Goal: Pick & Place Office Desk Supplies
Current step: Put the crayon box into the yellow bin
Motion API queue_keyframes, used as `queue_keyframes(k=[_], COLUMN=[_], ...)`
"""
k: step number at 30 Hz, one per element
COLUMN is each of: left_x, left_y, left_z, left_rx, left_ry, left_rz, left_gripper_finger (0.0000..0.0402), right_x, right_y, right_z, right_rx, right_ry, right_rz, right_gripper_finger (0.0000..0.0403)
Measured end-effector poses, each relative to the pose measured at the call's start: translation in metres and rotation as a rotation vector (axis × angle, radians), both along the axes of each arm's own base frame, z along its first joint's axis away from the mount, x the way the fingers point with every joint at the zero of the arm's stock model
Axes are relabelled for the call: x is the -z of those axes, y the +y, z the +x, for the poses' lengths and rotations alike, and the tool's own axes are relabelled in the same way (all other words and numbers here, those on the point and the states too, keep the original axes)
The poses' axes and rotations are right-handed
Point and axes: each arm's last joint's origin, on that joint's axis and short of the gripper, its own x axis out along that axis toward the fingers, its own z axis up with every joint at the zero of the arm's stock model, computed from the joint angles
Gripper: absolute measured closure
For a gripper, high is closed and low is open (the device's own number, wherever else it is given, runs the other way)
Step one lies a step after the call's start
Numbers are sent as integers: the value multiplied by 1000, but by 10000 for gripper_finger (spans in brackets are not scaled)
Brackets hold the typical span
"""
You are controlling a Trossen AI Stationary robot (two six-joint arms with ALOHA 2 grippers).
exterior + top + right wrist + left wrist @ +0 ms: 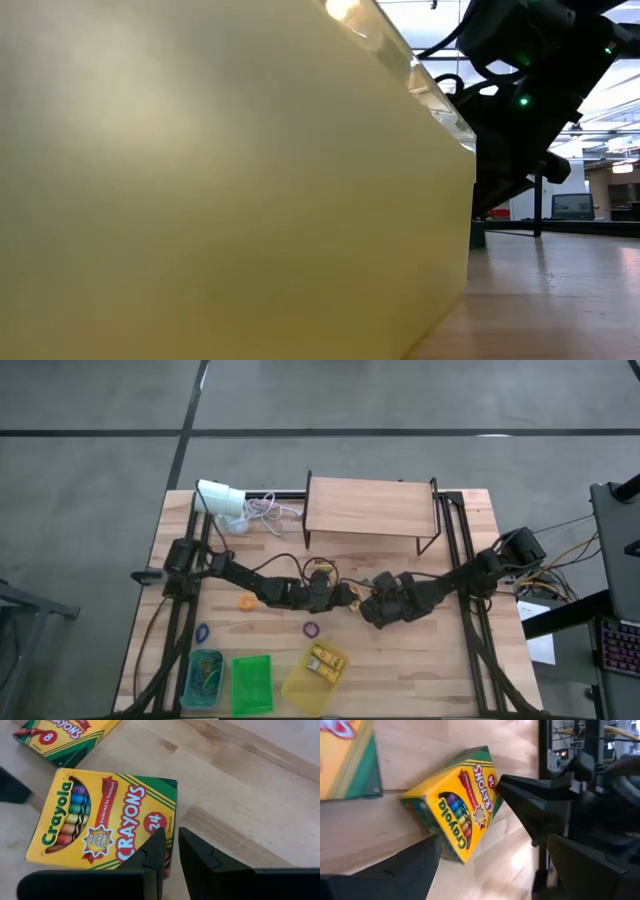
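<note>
Two dark arms meet near the centre of the wooden table (420,660), just in front of the small wooden shelf (370,508) that stands toward 12 o'clock. The left gripper (335,592) reaches in from 9 o'clock with its jaws spread wide, one finger (395,872) on each side of the 24-count crayon box (107,822), not touching it. The right gripper (372,603) comes from 3 o'clock; its jaws are narrow and pinch the box's edge, so that in the left wrist view the box (455,802) is tilted, one edge lifted off the table. A second crayon box, marked 8 (65,737), lies flat just beside it.

Toward 6 o'clock three bins stand in a row: a blue bin (188,682) with rubber-band loops in it, a green bin (252,685), and a yellow bin (305,690) containing small crayon boxes (327,662). Loose loops lie on the table: orange (246,601), purple (311,628) and blue (203,632). A white cylinder (222,498) with a thin cord (265,510) sits at 11 o'clock. In the low view the yellow bin's wall (220,190) hides most of the scene.
</note>
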Motion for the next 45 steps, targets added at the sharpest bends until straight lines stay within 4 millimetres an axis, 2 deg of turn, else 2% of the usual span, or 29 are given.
queue_keyframes(k=[5,15,35,45], left_x=[4,13,12,12], left_y=[-2,-1,2,4], left_z=[9,2,2,2], left_rx=[66,53,-5,-26], left_ry=[11,148,135,133], left_rz=[-4,-33,-8,-2], left_gripper_finger=[34,34,34,34], right_x=[0,1,1,21], right_y=[0,-1,-1,-3], right_z=[0,0,0,7], right_rx=[-11,-9,-4,40], right_ry=[3,6,1,18], right_rz=[-4,-4,-1,-28], right_gripper_finger=[351,351,351,351])
